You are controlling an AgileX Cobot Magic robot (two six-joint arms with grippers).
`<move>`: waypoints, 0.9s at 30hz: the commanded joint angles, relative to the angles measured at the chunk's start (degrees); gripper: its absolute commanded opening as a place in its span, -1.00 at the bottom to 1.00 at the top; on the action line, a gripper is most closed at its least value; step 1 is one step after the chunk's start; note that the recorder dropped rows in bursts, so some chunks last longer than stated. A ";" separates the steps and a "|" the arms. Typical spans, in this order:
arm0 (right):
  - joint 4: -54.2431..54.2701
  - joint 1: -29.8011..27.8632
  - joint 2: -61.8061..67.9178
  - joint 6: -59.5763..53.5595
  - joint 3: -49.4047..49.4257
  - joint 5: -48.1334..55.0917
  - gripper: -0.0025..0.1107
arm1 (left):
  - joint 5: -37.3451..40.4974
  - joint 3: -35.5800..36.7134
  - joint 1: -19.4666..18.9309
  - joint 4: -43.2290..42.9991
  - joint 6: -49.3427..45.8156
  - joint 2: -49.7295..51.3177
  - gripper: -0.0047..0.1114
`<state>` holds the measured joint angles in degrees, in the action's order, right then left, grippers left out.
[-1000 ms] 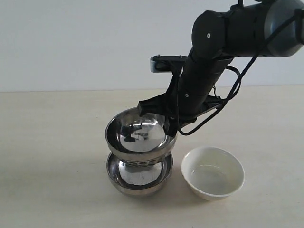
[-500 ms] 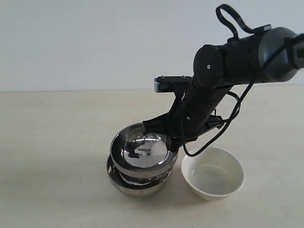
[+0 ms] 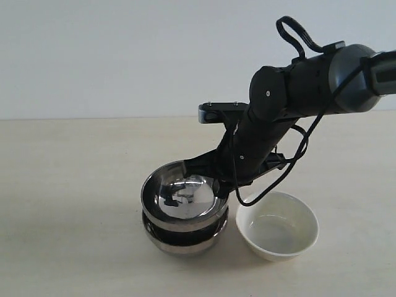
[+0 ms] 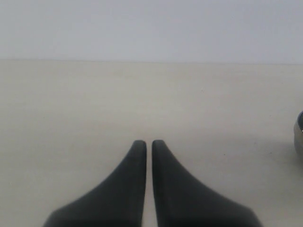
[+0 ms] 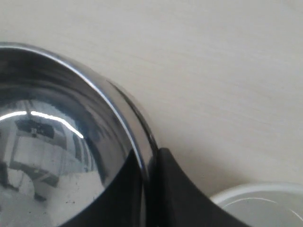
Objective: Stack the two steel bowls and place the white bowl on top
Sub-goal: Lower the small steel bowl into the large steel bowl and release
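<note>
As seen from ext. view, pinching right-side rim of upper steel bowl (image 3: 184, 198) w/ right gripper (image 3: 221, 185); set into lower steel bowl (image 3: 185, 242) on table (image 3: 74, 185). Just beside this pair, on the right: white bowl (image 3: 278, 226), glossy inside. Only in right wrist view: fingers (image 5: 176, 189) clamped on thin rim, one inside, one outside. Only in left wrist view: left gripper (image 4: 148, 144) well above table, tips pressed nearly together; sliver of a steel bowl at frame edge, cannot tell which.
</note>
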<state>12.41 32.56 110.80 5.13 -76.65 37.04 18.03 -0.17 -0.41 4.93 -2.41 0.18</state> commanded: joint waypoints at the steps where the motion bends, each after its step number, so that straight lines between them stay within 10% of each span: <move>1: 0.84 0.03 -0.34 -1.14 0.15 -0.68 -0.96 | -0.43 0.17 0.29 0.00 0.27 -0.18 -0.85; 13: 1.10 0.03 -0.34 -1.16 0.15 -0.44 -0.95 | -0.43 0.17 0.29 0.00 0.27 -0.18 -0.85; 18: 2.06 0.03 -0.34 -1.16 0.15 -0.55 -0.19 | -0.43 0.17 0.29 0.00 0.27 -0.18 -0.85; 27: 2.23 0.03 -5.02 -1.70 0.00 -2.85 -0.16 | -0.43 0.17 0.29 0.00 0.27 -0.18 -0.85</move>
<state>14.47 32.56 108.28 4.00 -76.65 35.03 18.03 -0.17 -0.41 4.93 -2.41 0.18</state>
